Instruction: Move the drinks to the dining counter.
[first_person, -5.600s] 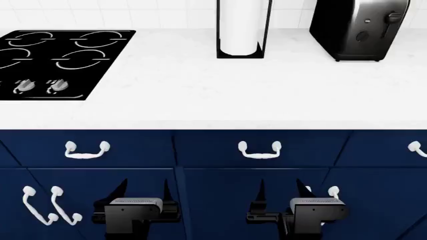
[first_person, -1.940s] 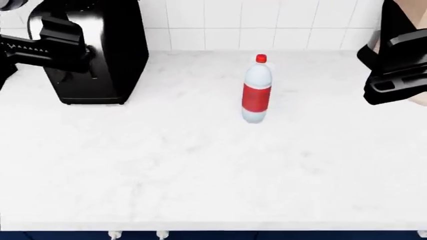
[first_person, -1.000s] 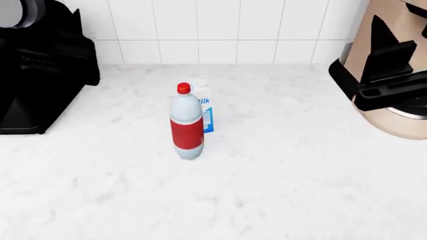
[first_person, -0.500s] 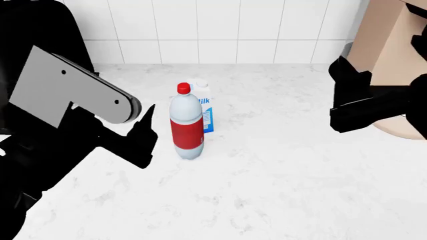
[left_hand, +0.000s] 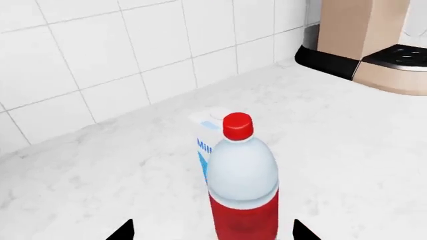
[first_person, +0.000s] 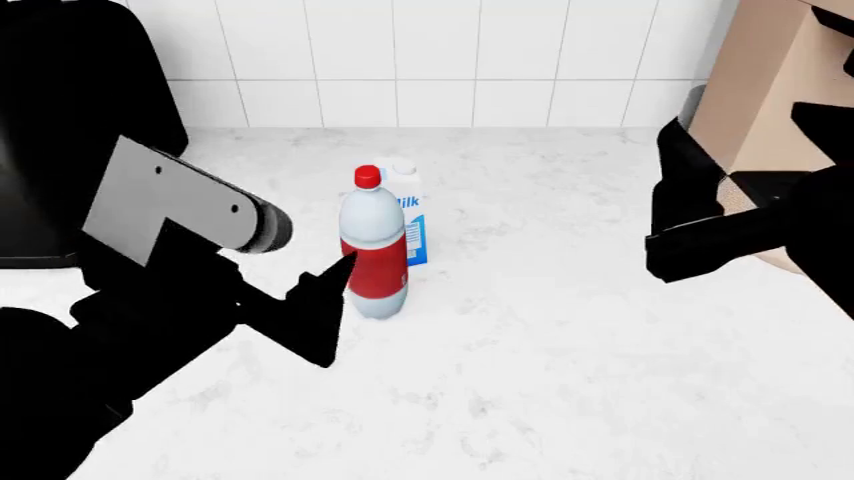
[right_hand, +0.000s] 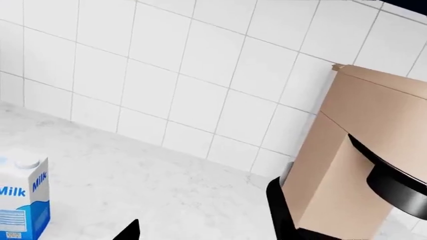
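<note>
The drinks stand together on a white marbled counter by a tiled wall. The clear bottle (first_person: 374, 250) with red cap and label is in front, and the white-and-blue milk carton (first_person: 412, 226) is right behind it, touching or nearly so. My left gripper (first_person: 327, 305) is open just short of the bottle (left_hand: 243, 190), its two tips spread wider than the bottle; the carton (left_hand: 203, 150) peeks out behind. My right gripper (first_person: 694, 200) hovers open, well off to the right, holding nothing; its wrist view shows the carton (right_hand: 23, 195) at the edge. The dining counter is out of view.
A tan coffee machine (first_person: 774, 110) with a black base stands at the right, close behind my right gripper (right_hand: 213, 232). A black toaster (first_person: 80, 120) stands at the far left behind my left arm. The tiled wall (first_person: 441, 60) closes the back.
My left arm has come forward and right, so its fingertip now overlaps the bottle's lower left side. The right gripper shifted slightly. Bottle and carton have not moved.
</note>
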